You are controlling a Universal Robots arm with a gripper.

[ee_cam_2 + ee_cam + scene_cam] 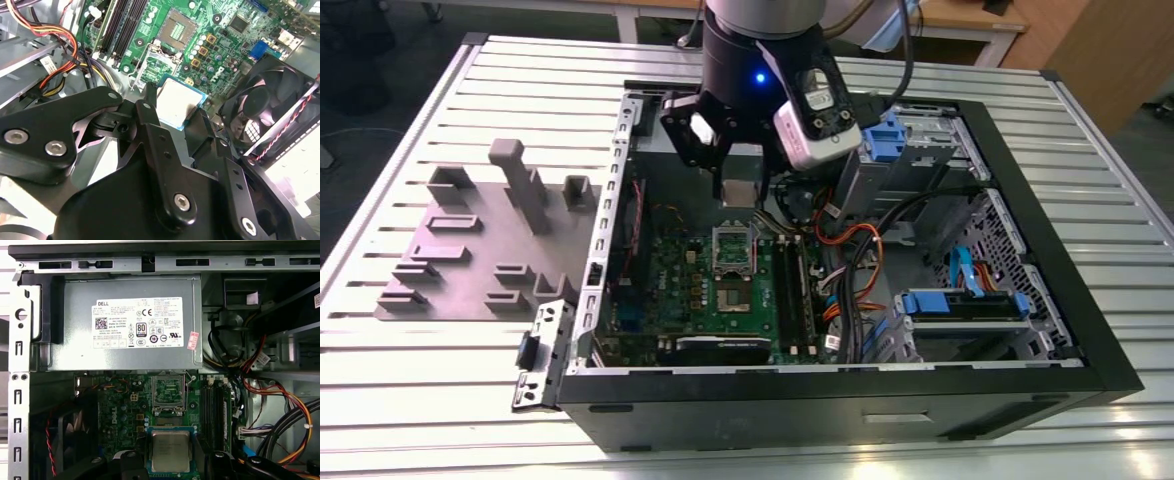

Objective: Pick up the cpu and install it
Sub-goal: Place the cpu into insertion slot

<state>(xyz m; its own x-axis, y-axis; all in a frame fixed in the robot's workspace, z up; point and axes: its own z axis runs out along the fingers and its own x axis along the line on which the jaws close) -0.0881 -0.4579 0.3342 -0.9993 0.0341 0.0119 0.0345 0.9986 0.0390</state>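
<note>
**Cpu in the grip, short of the socket**

You have the gripper point(176, 111) clamped on the cpu point(170, 451). Its black fingers point(150, 117) cover two of the cpu's edges, and the nearest edge is cut off in the first wrist view. The cpu hangs above the motherboard point(125, 410), just short of the socket point(167, 391), whose contacts lie bare. Beyond stands the grey power box point(75, 305), its far end partly hidden by the case frame.

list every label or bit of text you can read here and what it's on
Large white label on the big grey metal box: fine print too small to read.
Small pink sticker beside it: blurred.
White tag among the cables: unreadable.
Small flat square silvery-grey cpu held in the tool: no legible marking.
</note>
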